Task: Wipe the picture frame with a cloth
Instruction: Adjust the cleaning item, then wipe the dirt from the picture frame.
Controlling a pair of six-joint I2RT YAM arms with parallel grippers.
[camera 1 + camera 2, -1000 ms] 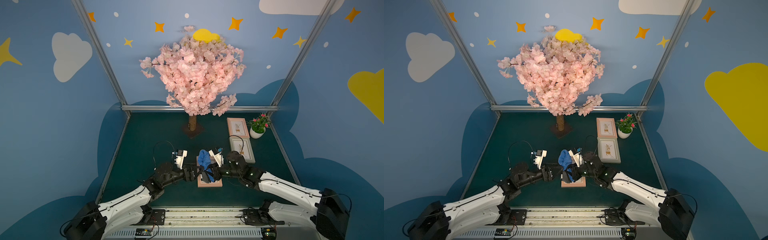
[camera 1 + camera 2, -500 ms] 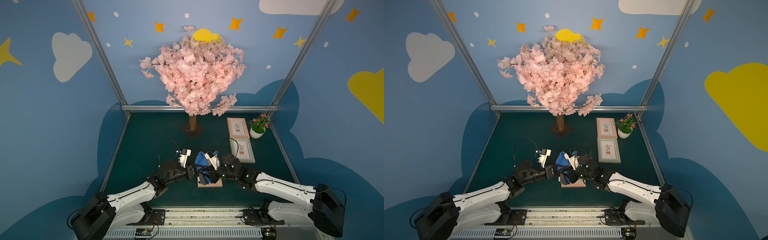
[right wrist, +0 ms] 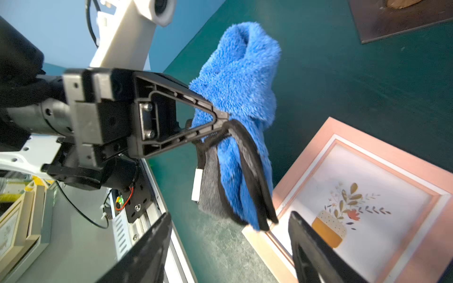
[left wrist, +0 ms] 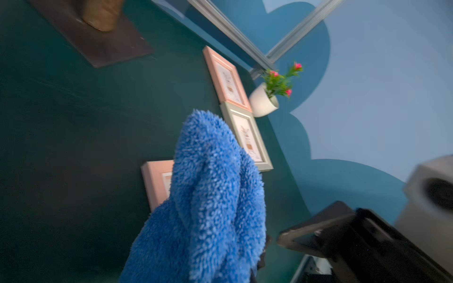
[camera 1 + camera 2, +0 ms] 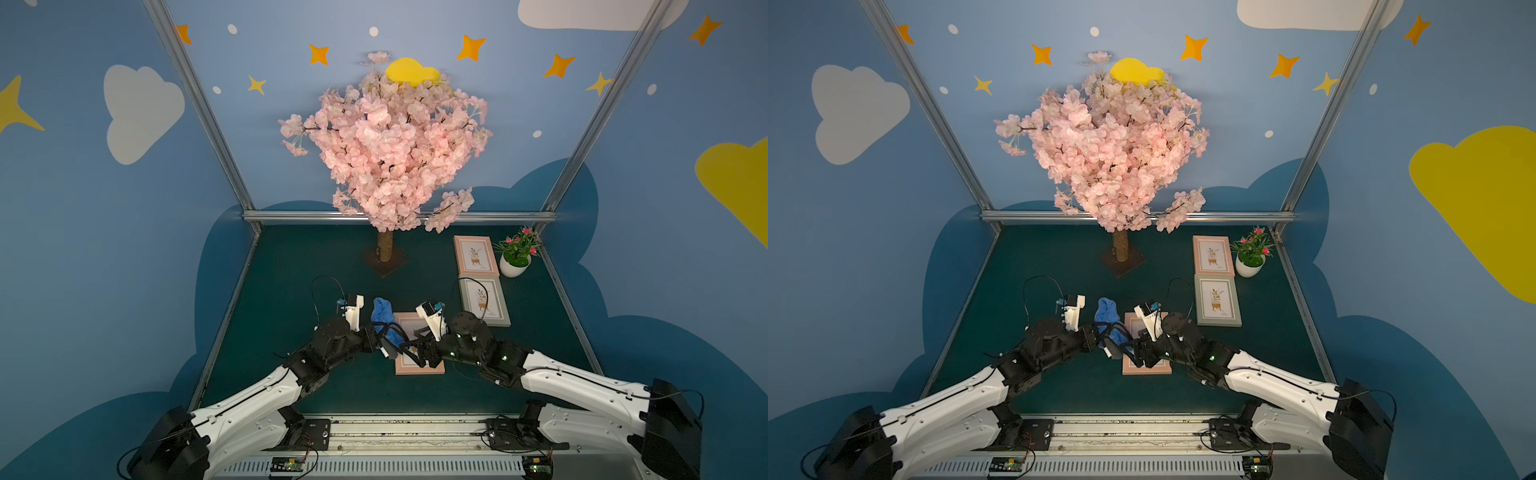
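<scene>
Two arms: my left end effector (image 3: pixel 220 120) clamps cloth (image 3: pixel 240 85), right end effector (image 3: pixel 230 218) apart; frame (image 3: pixel 367 191) just below cloth, rightward, maybe touching.

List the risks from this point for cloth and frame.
The left gripper pinches the cloth only by its hem, so it may slip out during wiping. The cloth hangs bunched, so little plush may meet the picture frame. The open right gripper sits close to the frame and may knock it.

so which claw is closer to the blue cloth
Left. The left claw is shut on the cloth; the right claw is open, not gripping it, by its hanging end over the pink frame.
</scene>
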